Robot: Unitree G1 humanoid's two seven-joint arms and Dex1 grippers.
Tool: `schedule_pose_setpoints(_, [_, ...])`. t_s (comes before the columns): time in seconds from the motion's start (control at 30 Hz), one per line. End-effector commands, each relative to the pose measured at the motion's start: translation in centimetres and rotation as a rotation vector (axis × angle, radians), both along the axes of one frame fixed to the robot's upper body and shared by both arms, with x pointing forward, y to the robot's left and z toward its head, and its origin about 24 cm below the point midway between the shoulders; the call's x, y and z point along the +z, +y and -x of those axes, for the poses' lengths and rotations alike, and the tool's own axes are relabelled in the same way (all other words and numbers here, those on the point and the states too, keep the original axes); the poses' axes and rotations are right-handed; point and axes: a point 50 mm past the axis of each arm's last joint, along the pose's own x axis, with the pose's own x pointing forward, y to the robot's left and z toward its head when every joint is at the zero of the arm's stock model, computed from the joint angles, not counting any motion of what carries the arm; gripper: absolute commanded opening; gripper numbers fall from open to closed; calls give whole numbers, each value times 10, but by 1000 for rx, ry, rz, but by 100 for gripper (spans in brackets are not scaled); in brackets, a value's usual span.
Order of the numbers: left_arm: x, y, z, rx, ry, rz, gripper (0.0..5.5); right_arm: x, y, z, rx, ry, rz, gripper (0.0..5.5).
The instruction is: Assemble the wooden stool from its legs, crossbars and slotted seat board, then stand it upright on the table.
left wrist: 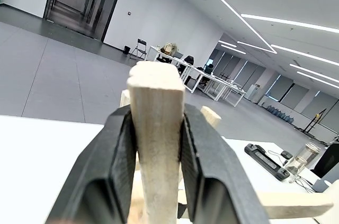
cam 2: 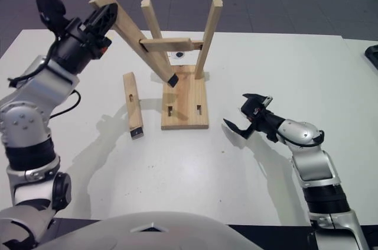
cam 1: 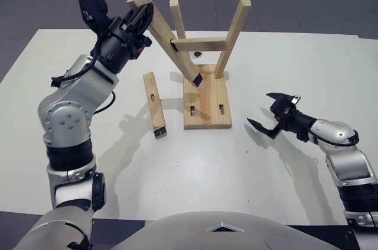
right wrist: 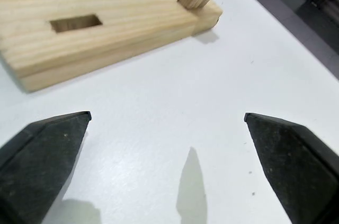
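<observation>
My left tool point(cam 1: 142, 15) is clenched on the top end of the tilted leg point(cam 1: 171, 43), held high above the surface point(cam 1: 295, 67) at about 11 o'clock from the seat board point(cam 1: 207, 117). In the left wrist view its black fingers point(left wrist: 114, 171) press both sides of the pale wood. The tilted leg slopes down toward the board, and its black-capped lower end sits over the board's far left part; I cannot tell whether it is in a slot. A crossbar point(cam 1: 204, 44) runs level from this leg to a free end in front of the standing leg point(cam 1: 235, 34), whose foot meets the board at its far right corner. A third leg point(cam 1: 178, 18) rises behind the crossbar, its lower end hidden.

The seat board lies flat near the middle of the surface, with two open slots point(cam 1: 221, 109) showing toward its near edge. A loose leg point(cam 1: 155, 103) lies flat on the surface just beside the board at 9 o'clock, apart from it, black cap at its near end.

My right tool point(cam 1: 258, 108) is released, fingertips point(right wrist: 47, 150) spread wide and grasping nothing, low over the surface at 3 o'clock from the board and near its right edge
</observation>
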Motion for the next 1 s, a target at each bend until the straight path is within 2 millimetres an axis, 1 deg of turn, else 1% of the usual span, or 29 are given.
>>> schedule_pose_setpoints(0.03, [4,-4,8,-6,15,-3,103,-13,16,-2,38,11,-17,540])
schedule_pose_setpoints(0.2, [5,-8,8,-11,18,20,103,-22,33,-12,34,-13,-39,540])
schedule_pose_setpoints(0.33, [-3,-10,8,-4,33,-11,103,-19,43,-12,53,-27,-86,540])
schedule_pose_setpoints(0.5, [-15,-12,10,22,57,-81,103,-17,47,-14,40,-52,-101,540])
schedule_pose_setpoints(0.57, [-19,-12,10,34,58,-96,103,-16,45,-17,15,-68,-99,540])
schedule_pose_setpoints(0.7, [-23,-12,11,55,53,-118,103,-11,36,-20,-59,-102,-105,540])
schedule_pose_setpoints(0.87, [-21,-13,14,70,47,-101,103,-5,23,-21,-217,-161,-145,540])
schedule_pose_setpoints(1.0, [-21,-16,16,61,55,-102,103,-5,24,-21,-280,-171,-180,540])
